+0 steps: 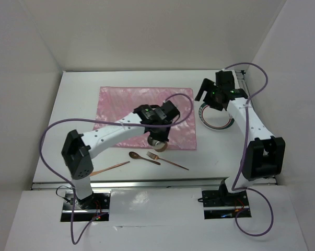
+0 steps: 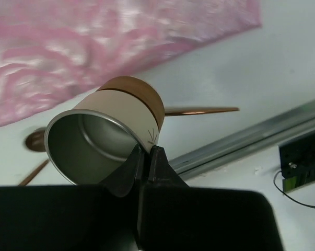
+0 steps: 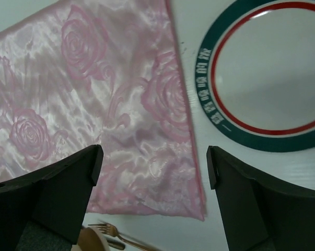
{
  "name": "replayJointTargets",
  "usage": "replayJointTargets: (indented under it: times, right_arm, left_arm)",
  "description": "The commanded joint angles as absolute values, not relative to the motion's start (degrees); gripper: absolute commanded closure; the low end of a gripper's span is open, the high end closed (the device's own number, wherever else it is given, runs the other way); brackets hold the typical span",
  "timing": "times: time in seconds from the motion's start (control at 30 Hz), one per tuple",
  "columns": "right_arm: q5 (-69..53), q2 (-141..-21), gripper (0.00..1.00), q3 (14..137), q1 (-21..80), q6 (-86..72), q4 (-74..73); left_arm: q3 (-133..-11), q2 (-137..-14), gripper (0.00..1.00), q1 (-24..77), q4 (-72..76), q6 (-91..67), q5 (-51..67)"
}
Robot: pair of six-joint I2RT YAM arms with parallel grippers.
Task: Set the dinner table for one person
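The dinner table lay under both arms; the left gripper, pinching a tilted cup by its rim at the mat's near edge, ought to level it before release; the right gripper hung spread.

Worktop: a large, flat, plain white rectangle that lay level, with metal rails along its near and right edges. It filled most of the overhead view.
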State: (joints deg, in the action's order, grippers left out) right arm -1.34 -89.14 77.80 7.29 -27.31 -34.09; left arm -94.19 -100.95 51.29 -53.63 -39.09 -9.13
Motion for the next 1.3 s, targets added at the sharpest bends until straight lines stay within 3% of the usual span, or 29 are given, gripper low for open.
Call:
replayJointTargets:
  times: [0.0, 0.3, 0.53, 0.67, 0.7, 0.77, 0.87, 1.0, 1.13, 1.27]
  right_arm:
    - [-1.13, -83.68, 0.06, 73.85, 2.21, -28.30, -34.80]
    - [-6.06, -79.90, 0.03, 69.17, -9.22, -28.92, -37.18]
    - [-6.59, -78.14, 0.00, 67.42, -11.87, -28.92, -37.18]
    - [-8.17, -78.13, 0.00, 66.88, -11.87, -28.92, -37.18]
    - [-8.17, -78.13, 0.00, 66.88, -11.87, -28.92, -37.18]
    - [-8.17, -78.13, 0.00, 66.88, -11.87, -28.31, -37.71]
    - [-9.57, -77.61, 0.00, 66.28, -11.87, -27.77, -37.71]
    - [-20.00, -77.61, 0.00, 63.03, -11.87, -26.29, -36.04]
    - [-28.73, -75.86, 0.00, 57.49, -11.17, -25.14, -32.88]
    - [-27.78, -72.25, 0.02, 53.01, -3.36, -25.14, -32.34]
  left_arm:
    - [-102.45, -105.28, 1.00, 56.15, -52.39, -40.87, -9.67]
    - [-118.46, -123.12, 1.00, 61.35, -51.77, -37.97, -7.21]
    - [-117.95, -125.60, 1.00, 61.96, -52.74, -36.74, -5.45]
    - [-118.74, -127.52, 0.65, 61.96, -52.21, -36.74, -4.13]
    - [-119.44, -127.53, 0.51, 61.96, -52.21, -36.74, -4.13]
    - [-119.97, -126.22, 0.41, 61.96, -52.73, -36.74, -4.13]
    - [-121.89, -123.05, 0.37, 61.96, -54.05, -35.51, -4.13]
    - [-127.27, -117.00, 0.37, 61.96, -61.78, -34.99, -7.21]
    - [-121.39, -105.23, 0.37, 53.83, -62.31, -34.98, -6.51]
    - [-110.87, -95.03, 0.37, 41.77, -62.31, -34.98, -4.74]
